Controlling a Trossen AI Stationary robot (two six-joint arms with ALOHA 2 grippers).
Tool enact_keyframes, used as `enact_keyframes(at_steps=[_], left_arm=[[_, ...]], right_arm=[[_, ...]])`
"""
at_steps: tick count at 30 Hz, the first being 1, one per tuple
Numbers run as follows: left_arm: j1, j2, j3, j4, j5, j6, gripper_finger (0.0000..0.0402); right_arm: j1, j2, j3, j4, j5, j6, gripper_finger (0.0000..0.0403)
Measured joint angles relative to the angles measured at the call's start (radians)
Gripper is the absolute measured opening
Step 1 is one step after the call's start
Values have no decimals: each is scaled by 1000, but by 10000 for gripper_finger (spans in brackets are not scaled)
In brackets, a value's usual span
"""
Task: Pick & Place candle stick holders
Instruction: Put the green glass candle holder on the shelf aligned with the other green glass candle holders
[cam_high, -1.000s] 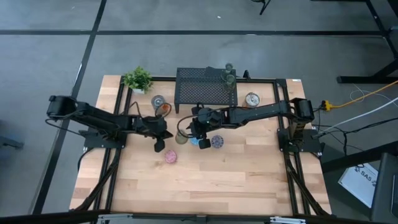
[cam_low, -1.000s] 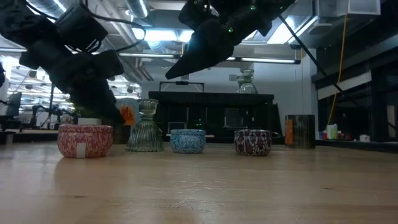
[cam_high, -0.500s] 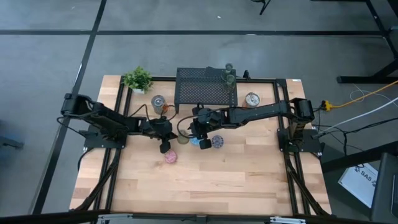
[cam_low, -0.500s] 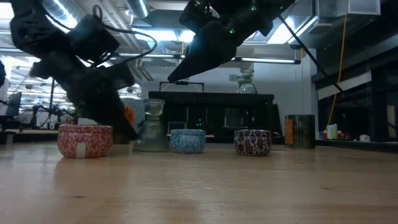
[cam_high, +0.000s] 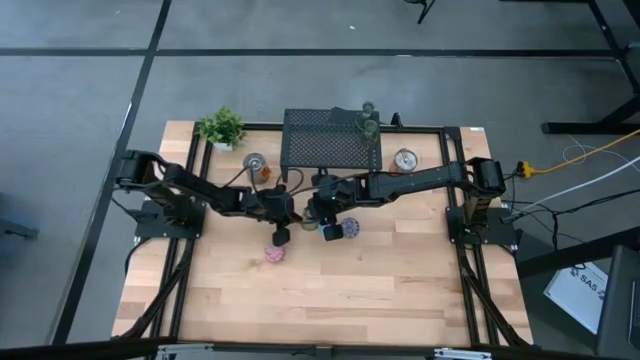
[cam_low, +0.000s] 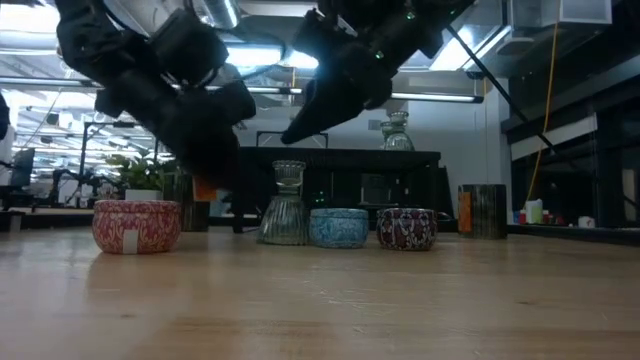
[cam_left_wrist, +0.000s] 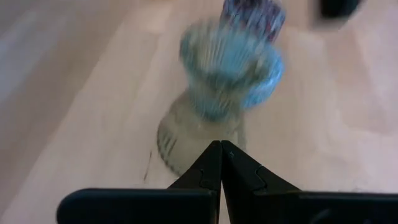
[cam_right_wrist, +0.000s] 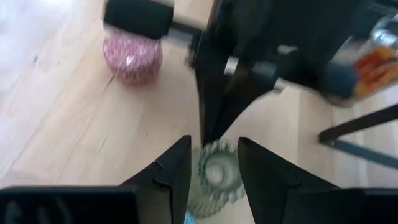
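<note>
A clear ribbed glass candle stick holder stands upright on the table, close beside the blue holder. The purple holder stands just right of the blue one, and the pink one is off to the left. My left gripper, shut, comes in low from the table's left and meets the glass holder's foot. My right gripper hangs open above the glass holder, one finger on each side and clear of it. My left gripper has its shut fingertips against the flared foot of the glass holder, on the foot's left side. The fingers slant down from the table's left. The holder stands upright on the table.
A black mesh stand at the far edge carries greenish glass holders. A potted plant sits at the far left. Silver-and-orange holders stand at the stand's left and right. The near half of the table is bare wood.
My left gripper, still shut, has moved toward the table's right edge and pushed the glass holder along the table, upright, up beside the blue holder. In the low view the blue holder has also shifted right, closer to the purple one.
</note>
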Motion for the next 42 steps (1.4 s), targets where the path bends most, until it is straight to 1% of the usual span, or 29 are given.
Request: enact_keyframes(at_steps=[3, 7, 11, 17, 21, 26, 30, 33, 36, 42], left_arm=[[0, -61, 0, -34, 8, 36, 2], [0, -180, 0, -133, 38, 86, 2], [0, -306, -3, -226, 19, 108, 2], [1, -487, -99, -175, 6, 130, 2], [1, -624, -190, -135, 3, 105, 2], [-2, -790, -284, -66, -8, 86, 2], [1, -893, -325, -63, -12, 85, 2], [1, -942, -341, -68, -12, 81, 2], [1, -962, -343, -72, -12, 54, 2], [1, -957, -343, -75, -11, 42, 2]], right_arm=[[0, 0, 0, -20, 0, 0, 133], [0, 0, 0, -23, 0, 0, 133], [0, 2, 0, -25, 0, 0, 133], [0, 35, 0, -6, 0, 0, 133], [1, 70, 1, 11, 2, -2, 133], [5, 77, 2, 10, 7, -1, 131], [7, 76, 5, -19, 68, 4, 111], [6, 74, 6, -59, 106, -14, 86], [6, 73, 6, -76, 112, -50, 65], [6, 76, 76, -200, 112, -60, 53]])
